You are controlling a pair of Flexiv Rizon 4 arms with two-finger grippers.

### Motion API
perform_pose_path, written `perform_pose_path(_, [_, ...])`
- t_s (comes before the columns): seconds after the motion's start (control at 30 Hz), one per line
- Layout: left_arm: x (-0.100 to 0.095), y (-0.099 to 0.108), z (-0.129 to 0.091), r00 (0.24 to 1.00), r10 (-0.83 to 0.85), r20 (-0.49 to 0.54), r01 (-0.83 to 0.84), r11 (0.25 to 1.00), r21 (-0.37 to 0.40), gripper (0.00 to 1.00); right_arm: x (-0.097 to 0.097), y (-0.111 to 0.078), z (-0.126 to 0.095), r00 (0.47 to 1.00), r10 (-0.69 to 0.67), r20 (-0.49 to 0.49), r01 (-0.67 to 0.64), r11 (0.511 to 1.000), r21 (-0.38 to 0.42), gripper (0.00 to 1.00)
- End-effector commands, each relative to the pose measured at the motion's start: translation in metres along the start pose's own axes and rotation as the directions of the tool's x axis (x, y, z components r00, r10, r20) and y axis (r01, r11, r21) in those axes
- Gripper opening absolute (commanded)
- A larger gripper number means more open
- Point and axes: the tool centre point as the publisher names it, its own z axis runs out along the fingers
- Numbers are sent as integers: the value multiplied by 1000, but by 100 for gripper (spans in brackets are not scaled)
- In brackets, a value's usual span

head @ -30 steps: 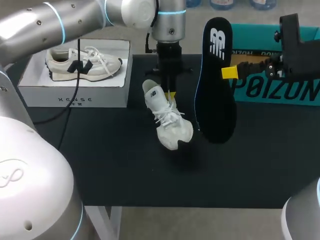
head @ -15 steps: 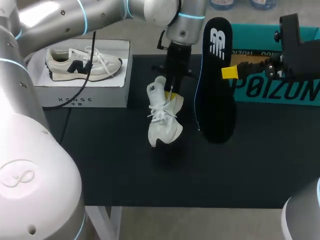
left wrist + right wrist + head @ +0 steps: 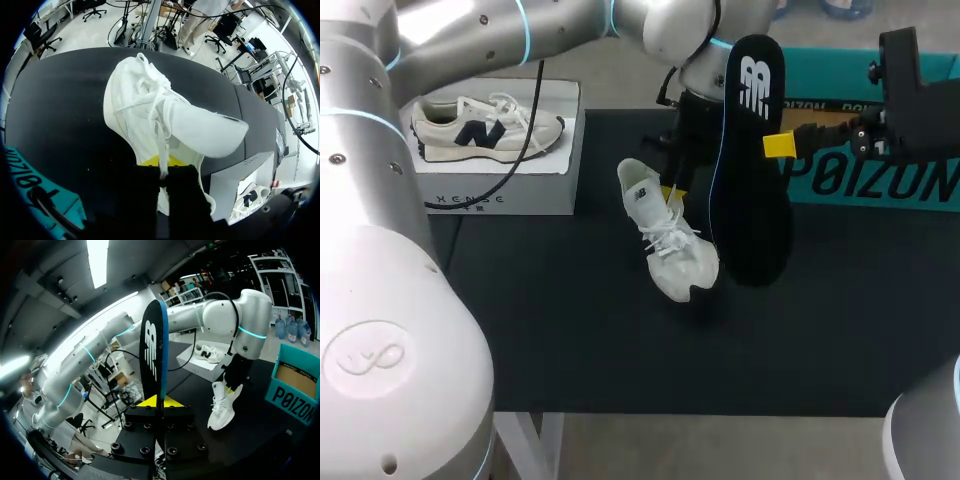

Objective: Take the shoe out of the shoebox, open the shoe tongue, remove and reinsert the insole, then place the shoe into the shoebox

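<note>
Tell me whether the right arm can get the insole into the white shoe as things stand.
Probably not yet. The right gripper holds the insole well above the shoe, the insole's lower end hangs high over the toe, and the left gripper clamps the shoe near its opening.

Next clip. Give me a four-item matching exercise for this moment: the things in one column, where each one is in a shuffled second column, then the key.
Things:
1. white laced sneaker
2. black foam insole
3. cream sneaker with navy logo
4. teal cardboard box

Places:
A. lying inside the white shoebox
B. held upright in the right gripper
C. at the table's far right edge
D. held by the left gripper, toe pointing down

Pairs: 1-D, 2-B, 3-A, 4-C
</note>
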Motion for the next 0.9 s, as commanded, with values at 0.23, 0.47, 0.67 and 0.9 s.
perform_pose_path(0.23, [3, 3, 0, 995, 11, -96, -17, 998, -67, 0, -1, 1, 3, 1000, 1, -1, -1, 1000, 2, 0])
perform_pose_path(0.47, [3, 5, 3, 991, 78, -109, -86, 994, -70, 0, -1, 1, 3, 1000, 1, -1, -1, 1000, 2, 0])
perform_pose_path(0.67, [0, 7, 8, 974, 180, -137, -190, 979, -70, 0, -1, 1, 3, 1000, 1, -1, -1, 1000, 2, 0])
perform_pose_path(0.9, [-3, 6, 15, 961, 217, -171, -229, 972, -59, 0, -1, 1, 3, 1000, 1, -1, -1, 1000, 2, 0])
